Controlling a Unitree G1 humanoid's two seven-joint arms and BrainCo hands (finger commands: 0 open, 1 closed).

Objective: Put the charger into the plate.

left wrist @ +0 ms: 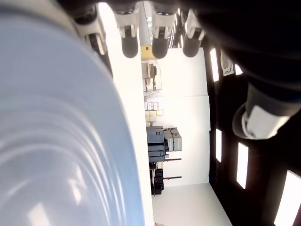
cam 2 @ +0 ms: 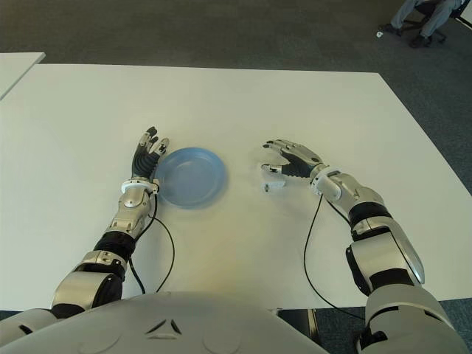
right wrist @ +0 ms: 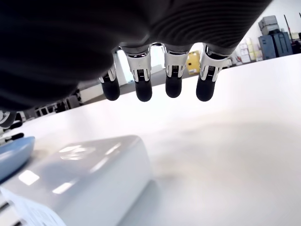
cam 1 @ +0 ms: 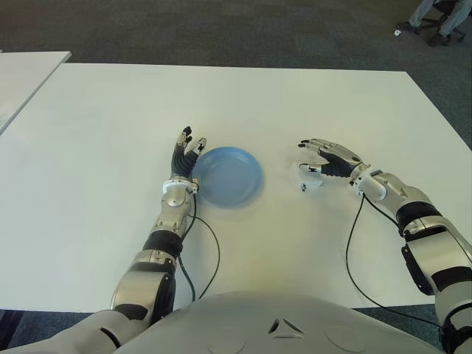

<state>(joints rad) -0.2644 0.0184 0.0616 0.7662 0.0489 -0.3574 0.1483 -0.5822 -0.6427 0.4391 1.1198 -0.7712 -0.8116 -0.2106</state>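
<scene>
Bright, even room light, soft shadows all round

The white worktop [cam 1: 295, 103] is evenly lit, with faint shadows under the arms. Ceiling lights glare off the plate [left wrist: 56, 141]; close up, the charger [right wrist: 80, 174] looks blurry and shiny.

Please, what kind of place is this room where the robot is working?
Probably an office or a robotics lab. A large white table stands on dark grey carpet, a person's legs beside a wheeled office chair show in the far corner, and the left wrist view shows shelves of stacked equipment farther back.

Charger [cam 1: 310, 178] right of plate [cam 1: 228, 175] (apart), both on table [cam 1: 103, 133]
</scene>
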